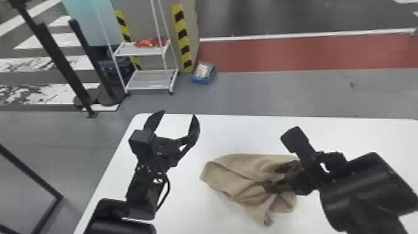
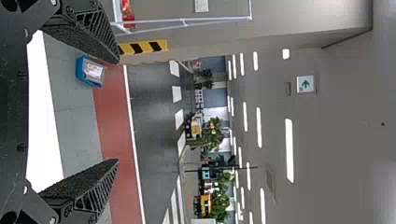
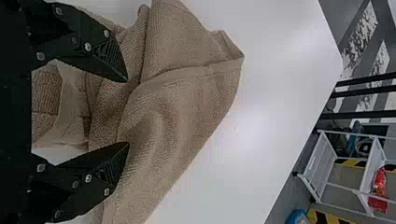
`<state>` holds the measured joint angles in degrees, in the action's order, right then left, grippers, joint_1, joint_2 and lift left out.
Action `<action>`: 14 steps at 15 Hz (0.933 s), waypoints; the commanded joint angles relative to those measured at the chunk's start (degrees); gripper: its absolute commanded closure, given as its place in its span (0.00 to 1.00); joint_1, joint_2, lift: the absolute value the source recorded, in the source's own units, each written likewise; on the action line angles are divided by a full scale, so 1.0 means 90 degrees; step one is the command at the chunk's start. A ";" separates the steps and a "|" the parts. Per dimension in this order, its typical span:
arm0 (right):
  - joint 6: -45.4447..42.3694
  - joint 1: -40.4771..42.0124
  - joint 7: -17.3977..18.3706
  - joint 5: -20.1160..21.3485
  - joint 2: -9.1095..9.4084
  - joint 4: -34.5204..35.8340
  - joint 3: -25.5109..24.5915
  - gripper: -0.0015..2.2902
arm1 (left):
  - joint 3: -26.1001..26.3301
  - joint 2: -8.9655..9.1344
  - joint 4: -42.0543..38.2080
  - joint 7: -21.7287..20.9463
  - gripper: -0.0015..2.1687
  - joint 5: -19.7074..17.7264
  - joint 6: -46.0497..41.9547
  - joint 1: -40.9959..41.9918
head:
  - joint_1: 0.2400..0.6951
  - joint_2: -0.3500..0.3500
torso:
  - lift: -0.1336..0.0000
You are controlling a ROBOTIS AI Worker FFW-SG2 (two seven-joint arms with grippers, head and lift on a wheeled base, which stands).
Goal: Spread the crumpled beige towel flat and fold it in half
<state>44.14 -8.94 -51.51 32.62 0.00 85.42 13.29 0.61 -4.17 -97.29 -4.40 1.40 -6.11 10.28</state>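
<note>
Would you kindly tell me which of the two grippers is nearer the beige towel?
The right gripper, which is open right at the crumpled towel; the left gripper, also open, is off to the left, apart from it.

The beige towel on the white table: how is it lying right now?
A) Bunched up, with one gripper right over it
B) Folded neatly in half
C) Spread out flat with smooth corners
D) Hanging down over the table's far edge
A: the towel lies in uneven folds on the table, with the right gripper's open fingers over it.
</note>
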 commanded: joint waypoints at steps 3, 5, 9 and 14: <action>-0.0045 -0.0149 0.0274 0.0145 0.0006 -0.0380 0.0184 0.22 | 0.0010 -0.0005 0.0038 -0.0049 0.07 0.0001 -0.0009 -0.0077 | 1.00 0.72 | 1.00; -0.0338 -0.0169 0.0567 0.0145 0.0006 -0.0526 0.0233 0.22 | 0.0029 -0.0015 0.0038 -0.0049 0.07 0.0001 -0.0029 -0.0097 | 1.00 0.72 | 1.00; -0.0846 -0.0091 0.0929 -0.0031 0.0006 -0.0546 0.0223 0.22 | 0.0029 -0.0064 0.0048 -0.0049 0.07 0.0001 -0.0029 -0.0097 | 1.00 0.71 | 1.00; -0.0885 -0.0276 0.1075 -0.0099 0.0006 -0.0800 0.0203 0.33 | 0.0029 -0.0064 0.0038 -0.0049 0.07 0.0001 -0.0068 -0.0077 | 1.00 0.72 | 1.00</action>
<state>36.39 -10.63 -41.84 32.01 0.00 79.42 15.22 0.88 -4.75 -96.86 -4.83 1.41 -6.66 9.57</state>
